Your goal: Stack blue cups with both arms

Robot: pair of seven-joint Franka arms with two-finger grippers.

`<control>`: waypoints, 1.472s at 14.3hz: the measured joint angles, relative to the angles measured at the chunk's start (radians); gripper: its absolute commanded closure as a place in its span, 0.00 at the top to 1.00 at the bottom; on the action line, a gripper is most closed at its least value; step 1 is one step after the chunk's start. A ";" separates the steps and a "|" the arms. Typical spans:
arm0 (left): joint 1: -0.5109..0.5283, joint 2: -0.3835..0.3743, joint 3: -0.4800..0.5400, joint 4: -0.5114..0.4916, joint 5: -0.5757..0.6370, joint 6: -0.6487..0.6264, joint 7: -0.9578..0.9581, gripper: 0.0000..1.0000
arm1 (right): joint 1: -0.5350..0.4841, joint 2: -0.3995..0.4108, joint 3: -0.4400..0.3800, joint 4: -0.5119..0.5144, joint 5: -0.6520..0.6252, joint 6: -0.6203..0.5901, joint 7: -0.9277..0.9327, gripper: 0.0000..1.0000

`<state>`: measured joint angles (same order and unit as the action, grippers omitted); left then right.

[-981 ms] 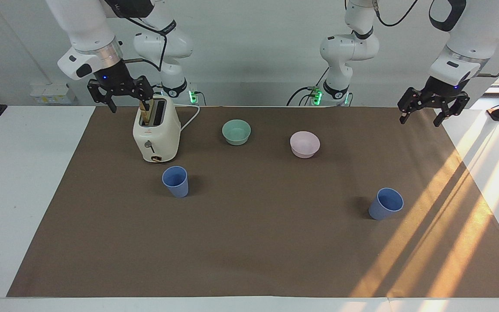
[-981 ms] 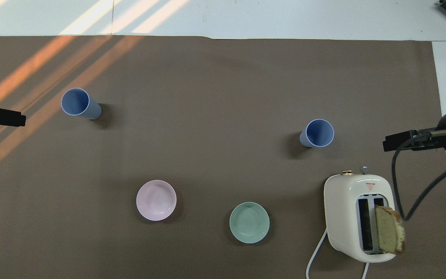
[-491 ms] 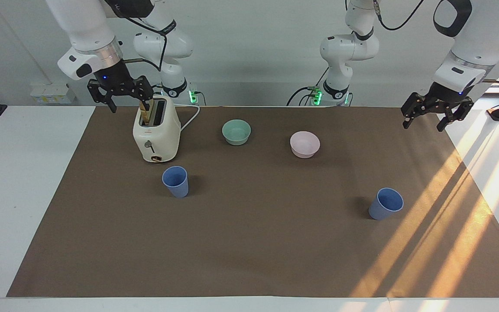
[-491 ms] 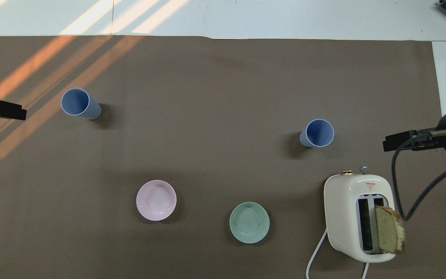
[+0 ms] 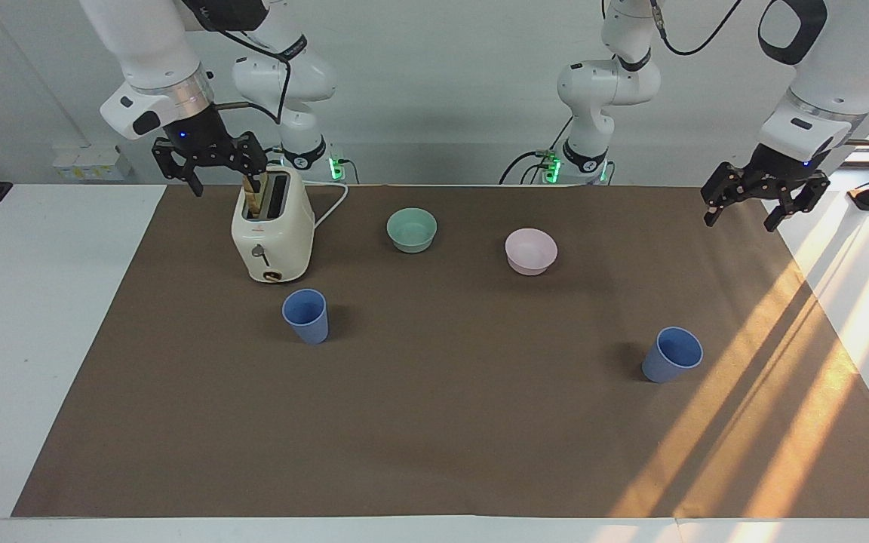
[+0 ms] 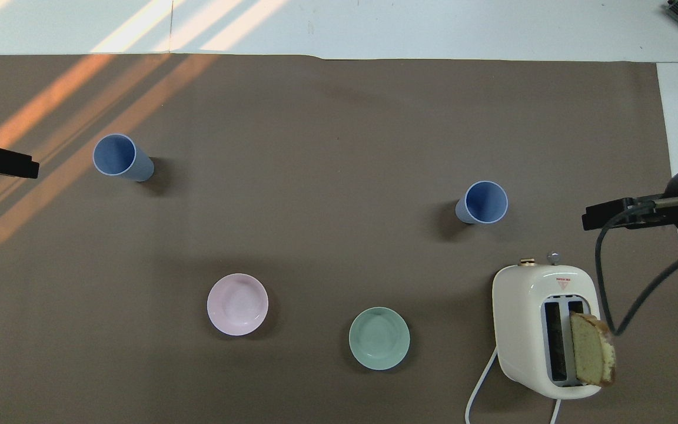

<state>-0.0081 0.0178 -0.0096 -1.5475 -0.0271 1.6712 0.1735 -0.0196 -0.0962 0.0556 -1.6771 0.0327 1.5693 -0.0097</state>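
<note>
Left gripper (image 5: 765, 204) shifted outward, fingers spread; right gripper (image 5: 208, 164) fingers spread; blue cups (image 5: 306, 315) upright, mouths up.

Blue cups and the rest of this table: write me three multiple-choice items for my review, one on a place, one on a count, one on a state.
1. What stands nearest the toaster?
A. the pink bowl
B. a blue cup
C. the mint-green bowl

2. How many bowls are on the brown mat?
A. one
B. two
C. three

3. How are the blue cups?
A. upright and apart
B. stacked
C. held by the grippers

Key:
1 B: one blue cup stands just in front of the toaster.
2 B: only the mint-green bowl and the pink bowl.
3 A: the other blue cup stands alone toward the left arm's end; the left gripper and right gripper hang open, holding nothing.
</note>
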 measured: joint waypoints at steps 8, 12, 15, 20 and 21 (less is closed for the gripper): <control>0.000 0.042 0.001 0.001 -0.015 0.011 0.003 1.00 | 0.000 0.000 0.000 0.000 0.000 0.000 0.000 1.00; 0.001 0.138 0.002 0.002 -0.023 0.117 0.008 1.00 | 0.000 0.000 0.000 0.000 0.000 0.000 0.000 1.00; 0.006 0.215 0.007 0.004 -0.024 0.200 0.034 1.00 | 0.000 0.000 0.000 0.000 0.000 0.000 0.000 1.00; 0.023 0.328 0.007 0.008 -0.028 0.318 0.054 1.00 | 0.000 0.000 0.000 0.000 0.000 0.000 0.000 1.00; 0.024 0.341 0.007 0.008 -0.031 0.330 0.062 1.00 | 0.000 0.000 0.000 0.000 0.000 0.000 0.000 1.00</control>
<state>0.0162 0.3591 -0.0027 -1.5393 -0.0578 2.0009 0.2356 -0.0196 -0.0962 0.0556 -1.6771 0.0327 1.5693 -0.0097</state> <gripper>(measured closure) 0.000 0.000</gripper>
